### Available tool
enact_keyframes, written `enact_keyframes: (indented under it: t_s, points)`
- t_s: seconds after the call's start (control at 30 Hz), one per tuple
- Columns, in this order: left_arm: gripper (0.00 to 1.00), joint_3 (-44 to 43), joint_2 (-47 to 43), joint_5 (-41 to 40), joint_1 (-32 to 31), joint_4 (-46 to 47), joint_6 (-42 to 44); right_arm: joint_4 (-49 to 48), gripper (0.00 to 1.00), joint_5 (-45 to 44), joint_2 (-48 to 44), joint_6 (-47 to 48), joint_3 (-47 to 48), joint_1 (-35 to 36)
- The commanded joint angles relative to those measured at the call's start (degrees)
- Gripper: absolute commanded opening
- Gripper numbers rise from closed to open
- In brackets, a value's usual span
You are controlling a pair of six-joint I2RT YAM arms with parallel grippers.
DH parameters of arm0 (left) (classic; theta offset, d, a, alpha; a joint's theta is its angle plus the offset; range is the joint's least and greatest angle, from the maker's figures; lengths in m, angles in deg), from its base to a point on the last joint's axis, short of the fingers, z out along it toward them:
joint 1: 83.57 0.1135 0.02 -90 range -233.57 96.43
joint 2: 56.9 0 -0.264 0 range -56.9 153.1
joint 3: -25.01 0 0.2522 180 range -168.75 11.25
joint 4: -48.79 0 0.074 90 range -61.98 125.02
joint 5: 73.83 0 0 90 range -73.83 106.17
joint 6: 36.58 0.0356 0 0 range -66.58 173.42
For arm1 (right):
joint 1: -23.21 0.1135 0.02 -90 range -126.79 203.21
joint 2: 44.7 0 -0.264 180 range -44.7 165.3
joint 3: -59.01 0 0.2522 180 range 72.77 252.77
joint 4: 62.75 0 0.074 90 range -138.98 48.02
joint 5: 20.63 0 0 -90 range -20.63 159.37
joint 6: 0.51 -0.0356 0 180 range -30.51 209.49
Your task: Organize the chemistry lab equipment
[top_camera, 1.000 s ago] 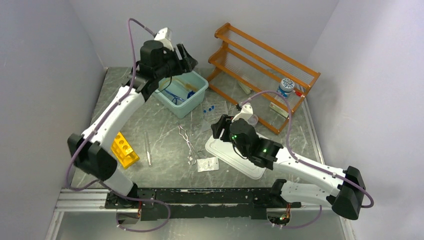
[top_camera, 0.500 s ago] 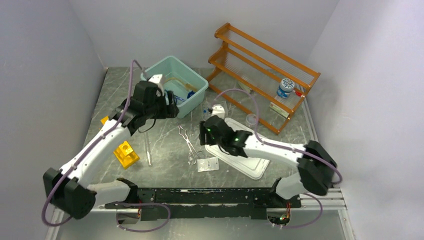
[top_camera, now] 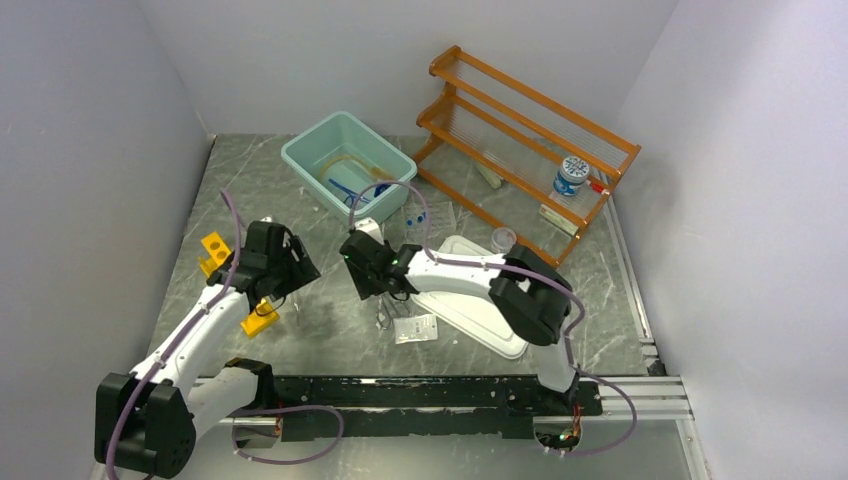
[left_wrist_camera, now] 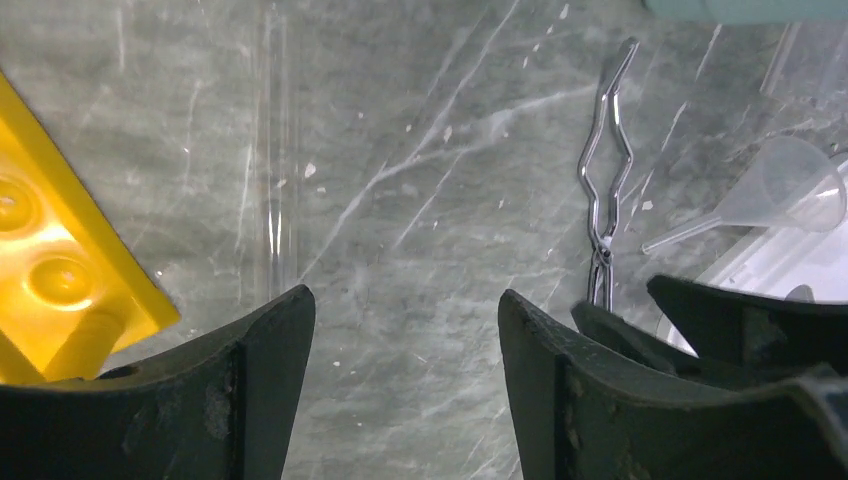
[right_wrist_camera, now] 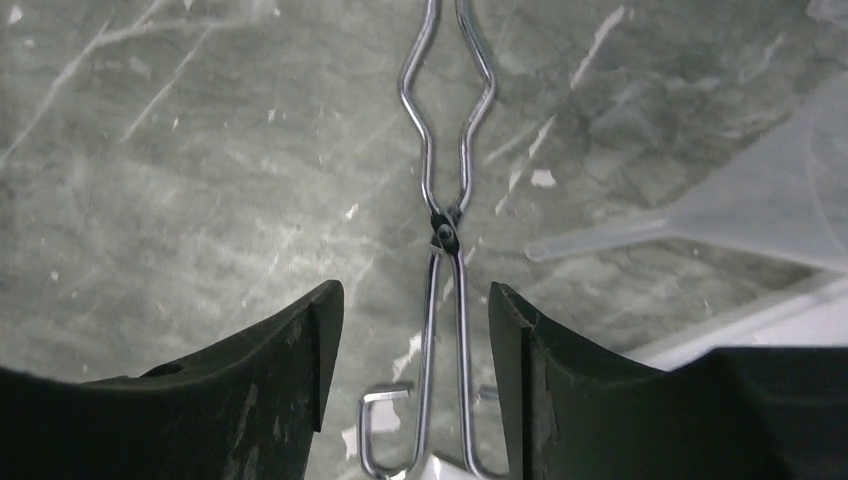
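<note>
My right gripper [right_wrist_camera: 415,295] is open and low over the metal tongs [right_wrist_camera: 445,150], its fingers on either side of the two handle legs without closing on them. From above, only the tongs' ring ends [top_camera: 384,317] show below the right gripper [top_camera: 370,272]. My left gripper [left_wrist_camera: 405,310] is open and empty over bare table. A clear glass tube [left_wrist_camera: 272,150] lies ahead of its left finger, with the yellow test-tube rack [left_wrist_camera: 60,270] to the left. From above, the left gripper [top_camera: 290,265] hangs beside the rack [top_camera: 258,318].
A teal bin [top_camera: 310,150] holding tubing and blue items stands at the back. The orange shelf [top_camera: 530,130] carries a blue jar [top_camera: 571,175] with a whitish lid. A white tray [top_camera: 490,325], a clear funnel [right_wrist_camera: 760,210], blue-capped vials [top_camera: 415,215] and a small packet [top_camera: 415,328] lie nearby.
The left arm swung from above the teal bin down toward the glass tube. The right arm moved left from over the white tray to the tongs.
</note>
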Motion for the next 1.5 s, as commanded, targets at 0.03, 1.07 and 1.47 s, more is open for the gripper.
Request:
enact_keyframes:
  t_s: [0.03,1.07,1.47]
  points:
    - [0.71,2.1,0.6,7.5,2.4,5.6,-3.1,5.6,0.58,-0.9,7.4,1.1,8.2,-0.1]
    - [0.91,11.7,12.4,24.6,4.2,30.7,-10.4,-9.0,0.02,14.5,0.8,12.9,-1.1,-0.7]
    - [0.81,10.6,14.6,17.7,4.2,27.1,-8.0,-8.2,0.2,4.6,-0.2,8.9,-0.1,-0.7]
